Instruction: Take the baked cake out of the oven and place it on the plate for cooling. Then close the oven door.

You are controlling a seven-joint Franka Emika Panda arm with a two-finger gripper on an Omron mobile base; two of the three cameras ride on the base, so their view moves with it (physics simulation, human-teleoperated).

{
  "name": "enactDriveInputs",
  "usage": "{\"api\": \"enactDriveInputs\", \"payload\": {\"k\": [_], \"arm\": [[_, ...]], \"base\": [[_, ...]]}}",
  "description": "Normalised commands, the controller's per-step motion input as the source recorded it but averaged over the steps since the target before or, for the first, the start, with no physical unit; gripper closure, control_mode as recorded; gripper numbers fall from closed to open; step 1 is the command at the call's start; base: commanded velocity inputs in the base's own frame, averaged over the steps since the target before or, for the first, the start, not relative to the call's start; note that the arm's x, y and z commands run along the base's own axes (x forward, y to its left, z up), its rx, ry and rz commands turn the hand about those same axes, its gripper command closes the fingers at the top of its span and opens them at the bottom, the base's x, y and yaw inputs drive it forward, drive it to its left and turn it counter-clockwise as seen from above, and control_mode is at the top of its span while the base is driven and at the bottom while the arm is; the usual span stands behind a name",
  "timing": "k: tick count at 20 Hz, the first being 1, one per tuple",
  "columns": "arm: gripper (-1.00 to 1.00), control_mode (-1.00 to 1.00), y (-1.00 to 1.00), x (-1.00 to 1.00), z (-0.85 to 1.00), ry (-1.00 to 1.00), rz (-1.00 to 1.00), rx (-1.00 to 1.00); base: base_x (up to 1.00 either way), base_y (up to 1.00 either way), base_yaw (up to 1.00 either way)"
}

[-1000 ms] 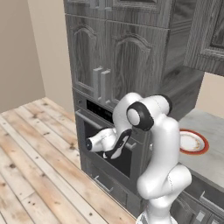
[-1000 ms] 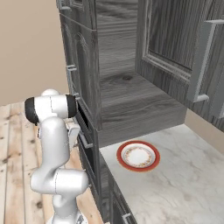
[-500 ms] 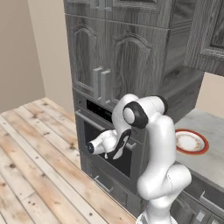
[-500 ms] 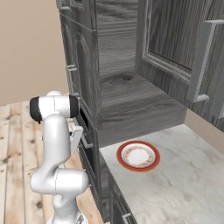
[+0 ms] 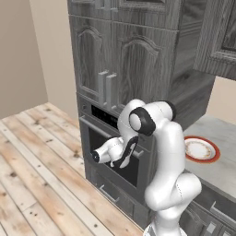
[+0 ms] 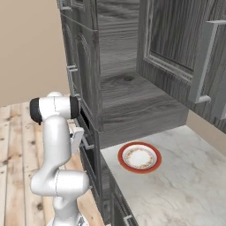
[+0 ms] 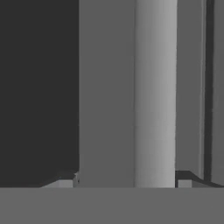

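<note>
Hand view: I see the silver bar handle of the oven door running straight up the picture between my two fingertips, one tip on each side of it. So the bar's long axis crosses the line between the fingers, lined up for a pinch. The end effector stands fairly wide, with a gap visible between tip and bar on the left; I can't tell if the right pad touches yet. Not a firm grip, as far as I can judge.

In the left base view the end effector sits low at the front of the oven, right against the door, which is shut. The handle lies directly ahead of the end effector, horizontal in the room, just under the control strip.

I judge the cake to be behind the shut door, so I can't point to it. The coming step is gripping the bar and pulling outward and down, I reckon.

The plate sits empty on the pale marbled surface to the right of the oven, well apart from the arm. Grey wood cabinets stand above, with a light plank floor to the left.
</note>
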Motion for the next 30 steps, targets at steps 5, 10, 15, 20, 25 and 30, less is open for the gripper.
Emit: {"api": "enactDriveInputs", "payload": {"k": [5,10,15,20,25,30], "arm": [[1.0,-1.0,0.04,0.01,-0.21,0.06,0.0,0.01],[1.0,-1.0,0.43,-0.15,-0.42,0.08,0.02,0.01],[1.0,-1.0,0.76,-0.38,-0.53,0.07,0.05,0.0],[1.0,-1.0,0.85,-0.53,-0.62,0.08,0.04,0.0],[1.0,-1.0,0.86,-0.58,-0.7,0.08,0.04,0.0],[1.0,-1.0,0.85,-0.58,-0.76,0.1,0.04,0.0]], "base": [[0.0,0.0,0.0],[0.0,0.0,0.0],[0.0,0.0,0.0],[0.0,0.0,0.0],[0.0,0.0,0.0],[0.0,0.0,0.0]]}}
